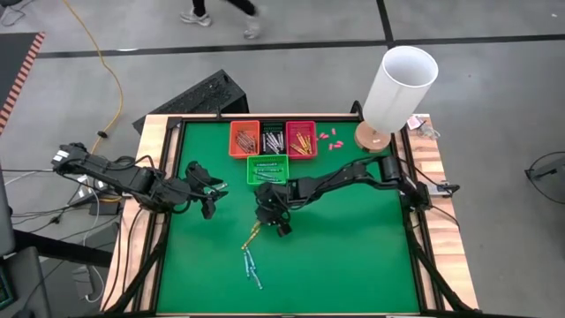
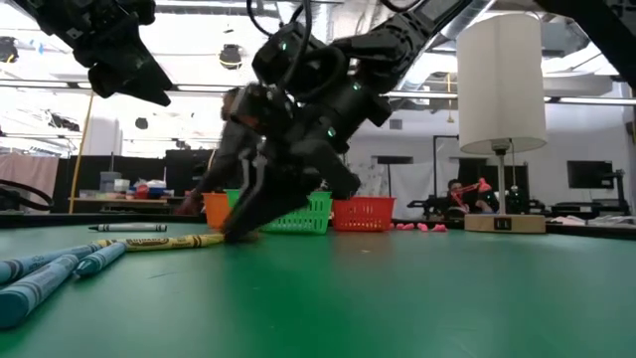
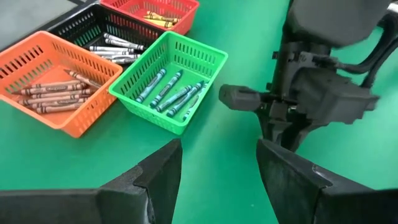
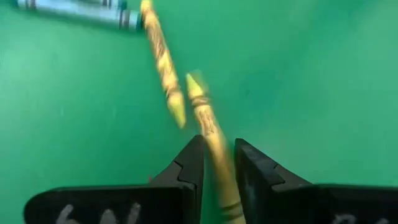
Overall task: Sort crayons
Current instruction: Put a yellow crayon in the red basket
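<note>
My right gripper (image 4: 217, 163) is still part open around a yellow crayon (image 4: 210, 143), the stick lying between both fingers with its tip poking out ahead, low over the green counter (image 1: 353, 256) near its middle. Just beyond that tip a second yellow crayon (image 4: 163, 61) lies flat on the counter, and past it a few blue crayons (image 1: 252, 268) lie loose, toward the near edge. My left gripper (image 3: 217, 180) hangs with its fingers spread wide and nothing between them, above the counter's left side. Toward the far edge stand four baskets: an orange basket (image 3: 22, 59) with brownish crayons, a black basket (image 3: 93, 25) with grey-white ones, a red basket (image 3: 186, 7) with yellow ones, and in front of them a green basket (image 3: 208, 53) with blue ones. A lamp (image 1: 395, 88) stands at the far right corner, small pink bits (image 1: 329, 138) beside it.
</note>
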